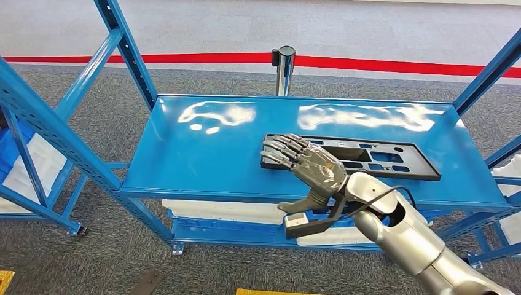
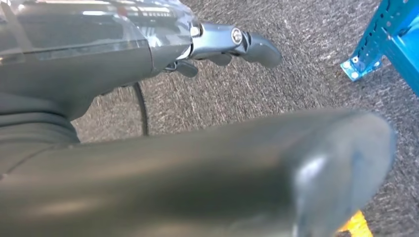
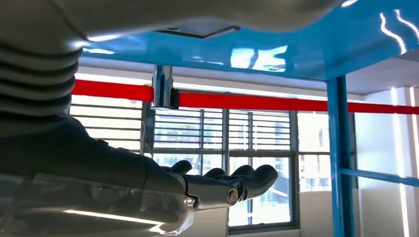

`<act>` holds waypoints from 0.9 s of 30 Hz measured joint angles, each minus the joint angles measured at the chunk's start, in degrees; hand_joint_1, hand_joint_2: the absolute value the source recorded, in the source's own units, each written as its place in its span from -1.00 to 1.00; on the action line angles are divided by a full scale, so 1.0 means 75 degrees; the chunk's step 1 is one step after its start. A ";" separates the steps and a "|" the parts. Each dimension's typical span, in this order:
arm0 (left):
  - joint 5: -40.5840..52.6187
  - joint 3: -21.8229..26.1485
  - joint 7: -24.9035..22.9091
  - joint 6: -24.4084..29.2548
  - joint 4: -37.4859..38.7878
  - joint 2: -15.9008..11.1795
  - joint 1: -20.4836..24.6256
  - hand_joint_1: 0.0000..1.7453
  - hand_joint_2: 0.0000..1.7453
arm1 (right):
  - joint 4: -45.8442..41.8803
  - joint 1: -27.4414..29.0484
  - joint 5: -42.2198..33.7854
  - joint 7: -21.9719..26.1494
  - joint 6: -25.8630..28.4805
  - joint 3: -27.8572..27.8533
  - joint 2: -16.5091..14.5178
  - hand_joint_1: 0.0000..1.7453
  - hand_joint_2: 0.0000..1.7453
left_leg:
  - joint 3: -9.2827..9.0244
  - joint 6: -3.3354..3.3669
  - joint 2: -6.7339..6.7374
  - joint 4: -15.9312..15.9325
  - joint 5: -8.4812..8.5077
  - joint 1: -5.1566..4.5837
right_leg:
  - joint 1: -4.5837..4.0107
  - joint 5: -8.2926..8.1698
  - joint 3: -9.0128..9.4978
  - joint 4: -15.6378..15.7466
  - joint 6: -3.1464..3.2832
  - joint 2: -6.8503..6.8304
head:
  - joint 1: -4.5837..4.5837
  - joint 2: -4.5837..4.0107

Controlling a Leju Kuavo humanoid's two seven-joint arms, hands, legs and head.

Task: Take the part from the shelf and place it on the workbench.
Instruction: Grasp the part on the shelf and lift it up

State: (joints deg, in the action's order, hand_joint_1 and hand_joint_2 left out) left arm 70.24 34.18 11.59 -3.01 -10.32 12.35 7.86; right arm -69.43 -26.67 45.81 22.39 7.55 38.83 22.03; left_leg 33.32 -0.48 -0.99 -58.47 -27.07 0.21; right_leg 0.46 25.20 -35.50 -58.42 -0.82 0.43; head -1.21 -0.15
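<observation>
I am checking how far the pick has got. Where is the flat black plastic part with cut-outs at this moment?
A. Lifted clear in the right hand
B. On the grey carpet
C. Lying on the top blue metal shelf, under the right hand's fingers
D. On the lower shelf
C: the flat black plastic part lies flat on the top blue metal shelf, with the right hand spread over its left end, fingers extended, not closed around it.

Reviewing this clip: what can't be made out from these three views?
- Head view: the right hand covers the left end of the black part on the shelf; whether the fingers touch it cannot be told.
- Left wrist view: the left hand is partly hidden behind a blurred thumb.
- Head view: white items on the lower level are mostly hidden by the shelf.
</observation>
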 joint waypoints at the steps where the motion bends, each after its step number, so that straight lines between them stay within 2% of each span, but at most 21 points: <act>1: 0.0039 -0.0041 -0.0028 -0.0020 0.0000 0.0009 0.0024 -1.00 -1.00 | 0.0346 -0.0112 0.0021 -0.0031 0.0119 0.0084 -0.0207 -1.00 1.00 | -0.0001 0.0000 0.0000 0.0000 0.0000 -0.0001 | 0.0000 0.0000 0.0000 0.0000 0.0000 0.0000 | 0.0000 0.0000; 7: 0.0146 -0.0189 -0.0103 -0.0073 0.0003 0.0046 0.0061 -1.00 -1.00 | 0.2179 -0.0719 0.0111 -0.0263 0.0493 0.0398 -0.1195 -1.00 1.00 | 0.0000 -0.0001 -0.0001 -0.0001 0.0001 -0.0004 | 0.0002 0.0000 -0.0002 0.0000 0.0000 0.0000 | -0.0001 0.0000; 12: 0.0159 -0.0272 -0.0159 -0.0073 0.0003 0.0052 0.0055 -1.00 -1.00 | 0.3594 -0.1232 0.0189 -0.0479 0.0773 0.0527 -0.1590 -1.00 1.00 | 0.0002 -0.0001 -0.0003 -0.0003 0.0001 -0.0010 | 0.0008 0.0000 -0.0002 0.0001 0.0000 -0.0001 | 0.0000 0.0000; 18: 0.0134 -0.0275 -0.0173 -0.0071 0.0003 0.0052 0.0039 -1.00 -1.00 | 0.4864 -0.1548 0.0226 -0.0652 0.0949 0.0557 -0.1576 -1.00 1.00 | 0.0004 0.0000 -0.0005 -0.0004 0.0000 -0.0027 | 0.0024 0.0000 -0.0003 0.0004 -0.0001 -0.0002 | 0.0001 0.0000; 27: 0.0063 -0.0272 -0.0111 -0.0066 0.0003 0.0047 -0.0003 -1.00 -1.00 | 0.5793 -0.1643 0.0229 -0.0682 0.1254 0.0378 -0.1010 -1.00 1.00 | -0.0002 0.0008 -0.0009 -0.0007 -0.0006 -0.0032 | 0.0029 0.0008 0.0009 0.0011 -0.0014 -0.0004 | -0.0001 0.0000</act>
State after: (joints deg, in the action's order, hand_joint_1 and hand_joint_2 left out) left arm 70.71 32.15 10.75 -3.50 -10.29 12.70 7.84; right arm -25.98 -38.99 47.53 17.27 16.95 41.66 14.46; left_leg 33.30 -0.42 -1.06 -58.52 -27.11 -0.03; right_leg 0.68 25.26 -35.43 -58.34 -0.93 0.40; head -1.22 -0.15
